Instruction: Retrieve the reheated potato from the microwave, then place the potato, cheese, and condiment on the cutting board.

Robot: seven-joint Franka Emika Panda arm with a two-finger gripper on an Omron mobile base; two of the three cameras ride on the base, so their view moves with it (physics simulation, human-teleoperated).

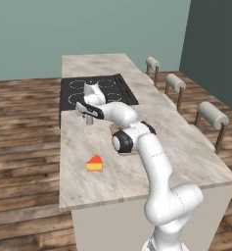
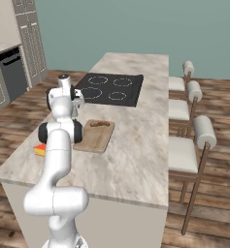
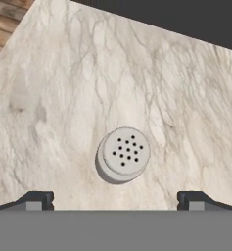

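Directly above the condiment [image 3: 123, 155], claw [image 3: 115, 200] spread wide, fingertips [image 3: 36, 200] apart from it. Shaker upright on the bench [image 1: 186, 142] near the cooktop [image 2: 111, 89] edge. Cheese [image 1: 94, 163] toward the bench's left edge; cutting board [image 2: 95, 135] mid-bench.

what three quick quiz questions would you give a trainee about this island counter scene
1. True or false: the gripper hangs open directly above the condiment.
2. Which item lies on the cutting board? A) the cheese B) the potato C) the condiment
3. Fill in: the cheese sits on the marble counter, on the arm's ____ side.

Key:
1. True: both fingertips stand wide apart, with the shaker's perforated top centred between them.
2. B: the potato rests at the board's far end.
3. Left; it sits off the board.
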